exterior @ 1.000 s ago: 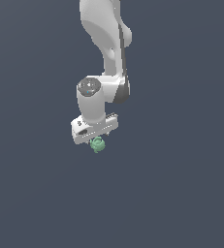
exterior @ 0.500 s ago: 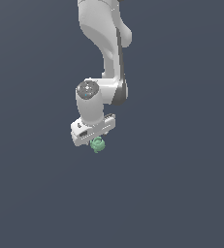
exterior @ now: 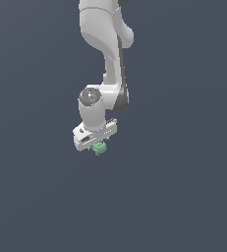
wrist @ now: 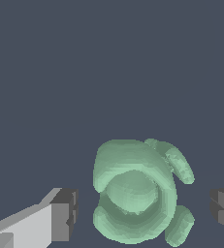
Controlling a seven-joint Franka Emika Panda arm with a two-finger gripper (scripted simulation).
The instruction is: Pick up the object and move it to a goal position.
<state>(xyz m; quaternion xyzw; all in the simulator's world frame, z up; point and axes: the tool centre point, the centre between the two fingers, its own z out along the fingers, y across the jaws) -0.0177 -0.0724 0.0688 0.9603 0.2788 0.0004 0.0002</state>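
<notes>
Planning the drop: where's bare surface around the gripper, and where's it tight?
Bare grey surface on every side of the gripper. The only crowded spot is between its fingers, where the pale-green object sits, gaps showing on both sides.

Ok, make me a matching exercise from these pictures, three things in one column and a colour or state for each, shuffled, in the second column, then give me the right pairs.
Things:
1. lumpy object
2. claw
3. arm

Colours or states:
A. white, reaching down from the top of the exterior view
B. pale green and bumpy
C. open, one dark pad on each side of the object with a gap showing

Pairs: 1-B, 2-C, 3-A
</notes>
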